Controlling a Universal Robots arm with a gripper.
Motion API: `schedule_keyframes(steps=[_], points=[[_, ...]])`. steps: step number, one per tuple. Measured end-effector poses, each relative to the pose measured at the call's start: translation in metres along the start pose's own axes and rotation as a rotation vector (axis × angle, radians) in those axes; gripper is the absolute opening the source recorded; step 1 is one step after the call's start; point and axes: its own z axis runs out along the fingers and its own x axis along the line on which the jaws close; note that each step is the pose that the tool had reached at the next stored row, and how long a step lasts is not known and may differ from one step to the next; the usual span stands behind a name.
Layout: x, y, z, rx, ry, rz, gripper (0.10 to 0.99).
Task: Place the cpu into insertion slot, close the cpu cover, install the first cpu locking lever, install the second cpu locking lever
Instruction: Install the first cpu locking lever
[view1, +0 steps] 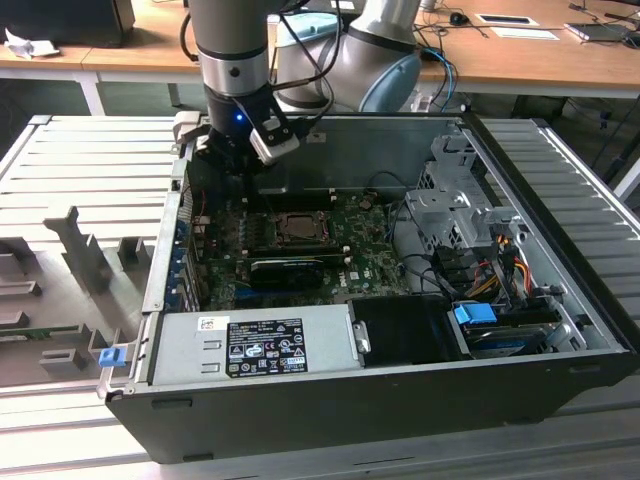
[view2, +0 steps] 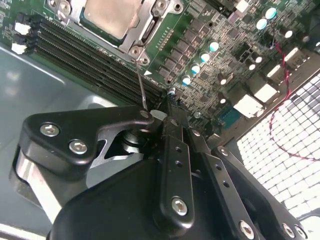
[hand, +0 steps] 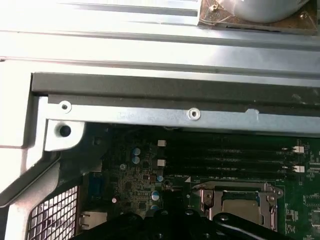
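The cpu (view2: 110, 15) lies seated in the insertion slot (view1: 300, 228), silver top face up, with the green board around it. The cpu cover (view2: 147, 31) is folded down flat around the chip as a metal frame; the first wrist view shows the cpu cover (hand: 205, 192) and chip (hand: 240, 200) too. A thin wire locking lever (view2: 141, 85) rises from the socket's corner to my gripper (view2: 161, 109). Its free end touches the shut fingertips; it is not clamped. In the exterior view my gripper (view1: 232, 175) hangs inside the case at the exterior view's left of the socket.
Black memory slots (view2: 85, 55) run between socket and case wall (hand: 150, 85). A long black card (view1: 290, 268) lies in front of the socket, the power supply (view1: 250, 345) at the case front. Drive cage (view1: 450, 210) and cables (view1: 500, 260) fill the exterior view's right.
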Motion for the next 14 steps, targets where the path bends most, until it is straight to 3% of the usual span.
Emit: schedule_keyframes(steps=[2, 10, 14], points=[[-0.0005, 0.0013, 0.0001, 0.0, 0.0001, 0.0, 0.106], [-0.0154, 0.0027, 0.0007, 0.0, 0.0002, 0.0, 0.106], [-0.018, 0.0026, 0.0008, 0.0, 0.0001, 0.0, 0.106]])
